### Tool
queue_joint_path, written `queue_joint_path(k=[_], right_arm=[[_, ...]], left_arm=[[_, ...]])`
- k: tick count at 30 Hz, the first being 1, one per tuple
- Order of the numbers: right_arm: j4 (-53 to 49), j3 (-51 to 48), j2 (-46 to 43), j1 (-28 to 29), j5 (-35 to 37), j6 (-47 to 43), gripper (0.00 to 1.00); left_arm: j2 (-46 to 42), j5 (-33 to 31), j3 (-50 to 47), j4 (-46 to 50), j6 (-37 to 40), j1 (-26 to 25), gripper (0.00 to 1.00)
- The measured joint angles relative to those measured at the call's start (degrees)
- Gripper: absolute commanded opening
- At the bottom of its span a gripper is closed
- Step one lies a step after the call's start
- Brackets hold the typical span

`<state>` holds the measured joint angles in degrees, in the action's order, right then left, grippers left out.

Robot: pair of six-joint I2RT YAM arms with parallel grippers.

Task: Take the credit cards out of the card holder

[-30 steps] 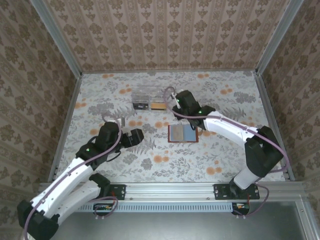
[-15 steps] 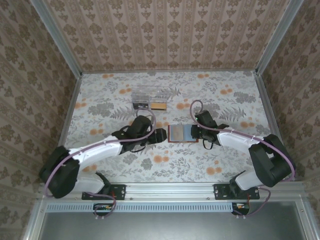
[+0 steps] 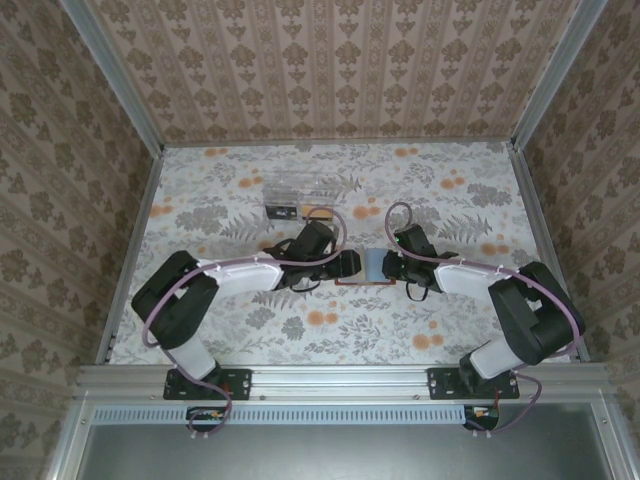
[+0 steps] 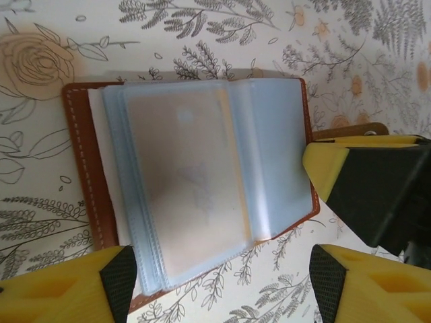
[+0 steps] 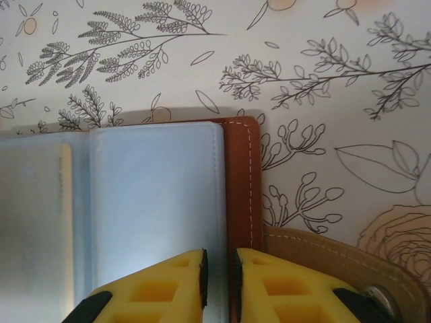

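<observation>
The card holder (image 4: 202,182) lies open on the worktop (image 4: 40,40), a card (image 4: 188,195) still sleeved, so extraction remains. The left gripper (image 4: 215,289) hangs wide and empty over it; the right gripper (image 5: 219,269), nearly closed, bears on its right edge

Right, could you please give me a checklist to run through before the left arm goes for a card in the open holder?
1. Card holder lies open on the table, sleeves facing up: ok.
2. Left gripper open, jaws wide apart at the holder's edge: ok.
3. Right gripper nearly closed, tips at the holder's right rim: ok.
4. Right gripper really pins the holder down: cannot tell.
5. A card shows inside the front sleeve: ok.
6. A card edge sticks out enough to pinch: cannot tell, too blurred.
</observation>
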<state>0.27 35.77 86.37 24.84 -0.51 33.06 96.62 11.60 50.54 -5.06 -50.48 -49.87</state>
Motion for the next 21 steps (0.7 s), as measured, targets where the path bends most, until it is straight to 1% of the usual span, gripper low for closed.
queue_joint_path(k=[5, 21], right_arm=[[0.68, -0.02, 0.31, 0.00, -0.44, 0.20, 0.20], [1.29, -0.02, 0.63, 0.00, -1.49, 0.26, 0.20]], left_arm=[[2.71, 1.33, 0.50, -1.07, -0.52, -0.09, 0.70], [4.98, 3.67, 0.94, -4.07, -1.62, -0.24, 0.72]])
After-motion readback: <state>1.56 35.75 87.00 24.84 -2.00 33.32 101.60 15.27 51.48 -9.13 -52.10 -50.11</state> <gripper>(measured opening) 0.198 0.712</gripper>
